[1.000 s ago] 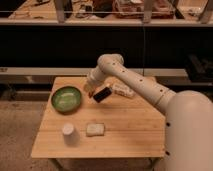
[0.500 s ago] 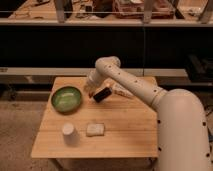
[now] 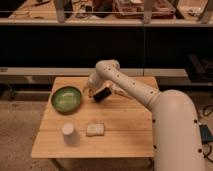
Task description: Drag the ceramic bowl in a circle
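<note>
A long dark shelf unit (image 3: 75, 47) fills the back of the room, with cluttered goods on its top level, and a speckled floor (image 3: 17, 135) lies below. The robot's white arm (image 3: 131, 88) is the biggest thing in front: its bulky body fills the lower right and it reaches left over a light wooden tabletop (image 3: 125, 132).

The ceramic bowl (image 3: 66, 98) sits on the tabletop's left rear part. It is round, shallow and glossy green with a darker rim, and it stands upright. A pale rectangular pad (image 3: 95, 129) lies near the front middle, with a small white cup (image 3: 68, 132) just to the left of it.

The pale gripper (image 3: 100, 95) hangs low over the tabletop just beside the bowl's right edge. Whether it touches the rim cannot be told, but its grasp stands wide open.

Compared with half a second ago, the bowl, pad and cup lie where they did and the gripper has hardly shifted. The robot's body takes up slightly less of the right side.
</note>
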